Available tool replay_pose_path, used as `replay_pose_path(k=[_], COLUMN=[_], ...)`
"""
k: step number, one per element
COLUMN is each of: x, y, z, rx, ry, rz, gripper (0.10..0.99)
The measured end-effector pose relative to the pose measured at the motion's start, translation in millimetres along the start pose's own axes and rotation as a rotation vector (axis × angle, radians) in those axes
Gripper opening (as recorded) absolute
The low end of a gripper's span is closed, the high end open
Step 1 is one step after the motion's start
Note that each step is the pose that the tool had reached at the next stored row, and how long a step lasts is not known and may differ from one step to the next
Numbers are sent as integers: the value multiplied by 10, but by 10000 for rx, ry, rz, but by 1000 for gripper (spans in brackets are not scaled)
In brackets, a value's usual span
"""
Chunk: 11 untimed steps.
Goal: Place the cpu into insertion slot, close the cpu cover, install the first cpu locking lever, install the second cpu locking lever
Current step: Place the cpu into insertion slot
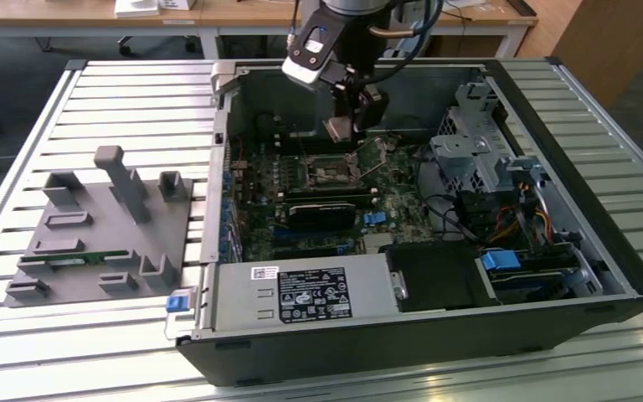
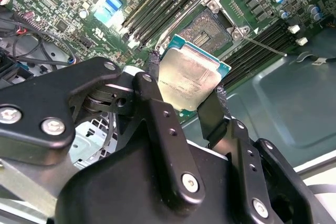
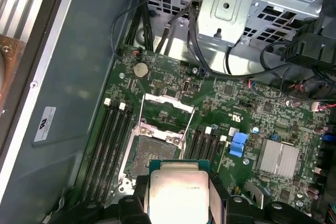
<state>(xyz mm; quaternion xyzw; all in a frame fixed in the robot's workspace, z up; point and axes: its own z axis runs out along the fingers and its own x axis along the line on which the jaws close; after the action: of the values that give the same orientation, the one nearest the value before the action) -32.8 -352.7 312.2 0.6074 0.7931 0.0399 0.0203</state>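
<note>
Case (image 1: pixel 623 251) lies open on a slatted table (image 1: pixel 110 100), motherboard (image 3: pixel 236 103) exposed inside. Gripper (image 2: pixel 186 85) hangs within the case above the motherboard. Its jaws are closed on two opposite edges of the cpu (image 2: pixel 191 74), metal face visible in both wrist views. The slot (image 3: pixel 152 153) is uncovered, with its cover (image 3: pixel 168 99) swung up. The cpu is held in the air near the slot, not touching it.

Slatted metal table (image 1: pixel 120 100); wooden desks (image 1: pixel 244 12) behind; dark grey floor (image 1: pixel 9 59); wooden cabinet (image 1: pixel 612 42) at exterior view's right
</note>
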Motion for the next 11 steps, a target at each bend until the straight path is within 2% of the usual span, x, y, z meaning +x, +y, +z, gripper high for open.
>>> replay_pose_path(k=[11], x=[0], y=[-3], z=[30], rx=[0], ry=[0], rz=[2], gripper=[541])
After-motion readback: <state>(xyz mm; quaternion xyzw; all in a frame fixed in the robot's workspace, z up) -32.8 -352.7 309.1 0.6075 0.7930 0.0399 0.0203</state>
